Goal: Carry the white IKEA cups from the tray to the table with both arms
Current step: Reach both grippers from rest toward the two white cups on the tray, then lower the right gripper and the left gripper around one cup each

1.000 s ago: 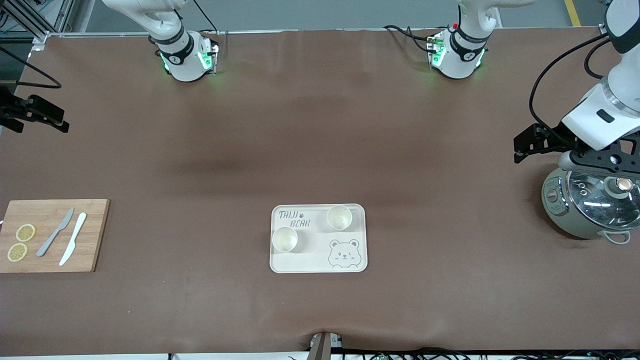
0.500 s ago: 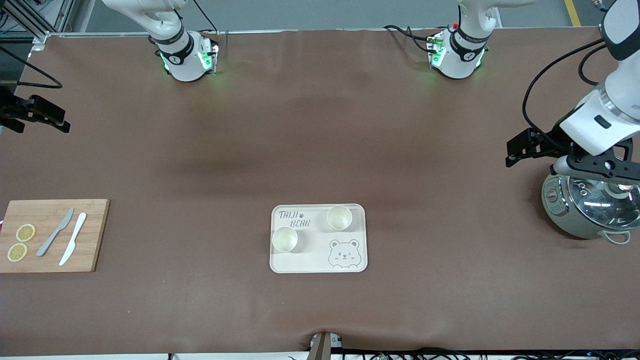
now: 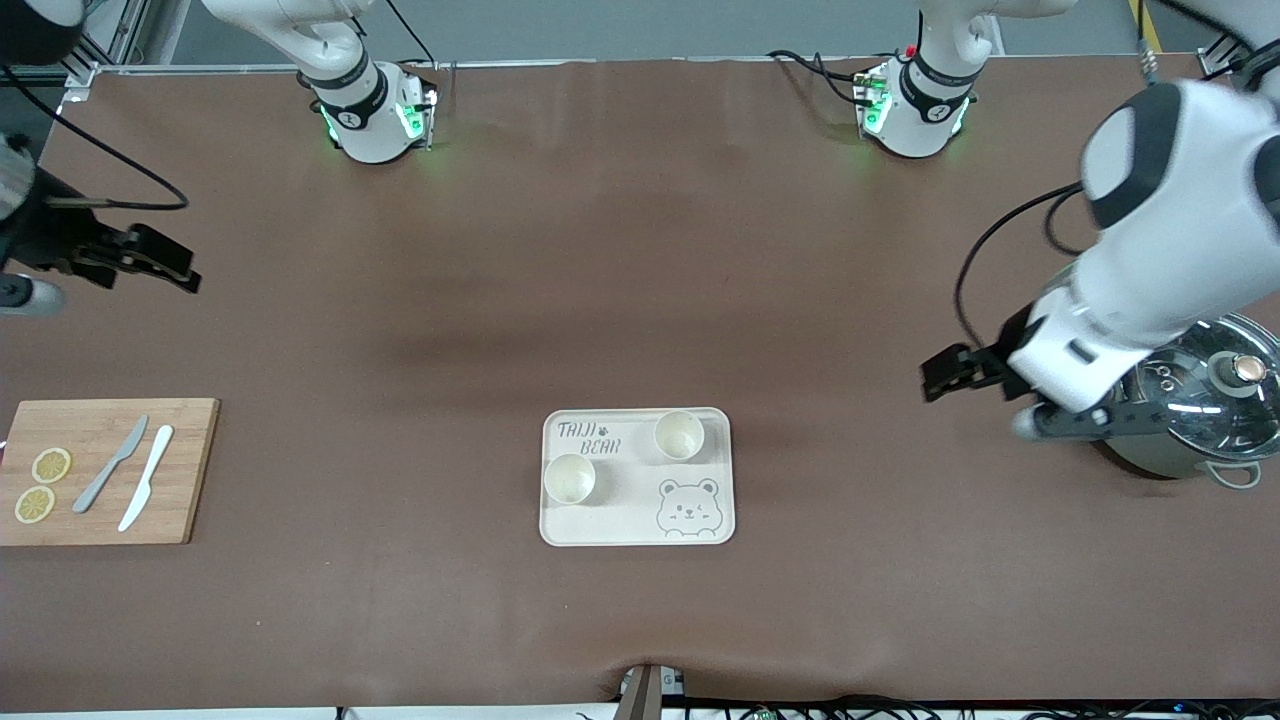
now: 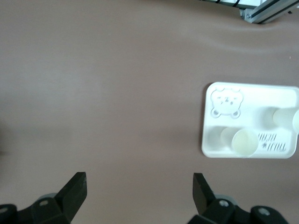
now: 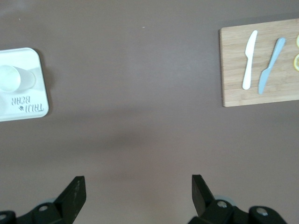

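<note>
Two white IKEA cups stand upright on the bear-printed tray [image 3: 622, 515] at the table's middle. One cup [image 3: 678, 435] is by the farther edge. The other cup [image 3: 570, 478] is nearer the camera, toward the right arm's end. My left gripper [image 3: 945, 375] is open and empty in the air over bare table between the tray and a pot. Its wrist view [image 4: 139, 186] shows the tray [image 4: 261, 98] and both cups [image 4: 244, 142] [image 4: 286, 116]. My right gripper [image 3: 165, 265] is open and empty over bare table at the right arm's end. Its wrist view [image 5: 138, 186] shows the tray's corner [image 5: 28, 107] and one cup [image 5: 10, 78].
A silver pot with a glass lid [image 3: 1215, 400] stands at the left arm's end, partly covered by the left arm. A wooden cutting board [image 3: 190, 470] with two knives [image 3: 112, 463] and lemon slices [image 3: 50, 465] lies at the right arm's end.
The left gripper has swung from beside the pot toward the tray. The right gripper has moved in from the table's edge toward the middle. The cups have not moved.
</note>
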You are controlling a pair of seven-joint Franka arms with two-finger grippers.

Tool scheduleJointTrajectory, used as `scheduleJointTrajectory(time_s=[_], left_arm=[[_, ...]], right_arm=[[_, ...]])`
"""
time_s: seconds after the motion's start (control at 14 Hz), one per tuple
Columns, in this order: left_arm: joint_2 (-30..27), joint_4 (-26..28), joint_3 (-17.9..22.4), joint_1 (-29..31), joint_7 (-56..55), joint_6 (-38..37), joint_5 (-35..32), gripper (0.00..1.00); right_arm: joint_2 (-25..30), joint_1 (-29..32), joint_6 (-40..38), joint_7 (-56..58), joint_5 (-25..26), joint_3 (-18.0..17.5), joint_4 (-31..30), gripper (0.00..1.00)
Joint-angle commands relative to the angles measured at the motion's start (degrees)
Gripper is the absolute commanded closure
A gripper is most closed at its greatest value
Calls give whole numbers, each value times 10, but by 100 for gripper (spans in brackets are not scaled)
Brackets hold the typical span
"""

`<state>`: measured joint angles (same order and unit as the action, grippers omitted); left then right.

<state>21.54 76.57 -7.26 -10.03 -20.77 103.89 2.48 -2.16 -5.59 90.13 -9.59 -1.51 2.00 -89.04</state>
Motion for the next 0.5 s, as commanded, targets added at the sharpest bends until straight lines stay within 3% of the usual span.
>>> scheduleJointTrajectory(time_s=[0.0,0.43], left_arm=[[53,-40,8,-46,-82,35,-26,0],[120,-39,6,-122,-188,126,-25,0]], right_arm=[[-20,-36,14,-70,-5,3,10,0],[-78,-100,99,-181,-42,3,11,0]])
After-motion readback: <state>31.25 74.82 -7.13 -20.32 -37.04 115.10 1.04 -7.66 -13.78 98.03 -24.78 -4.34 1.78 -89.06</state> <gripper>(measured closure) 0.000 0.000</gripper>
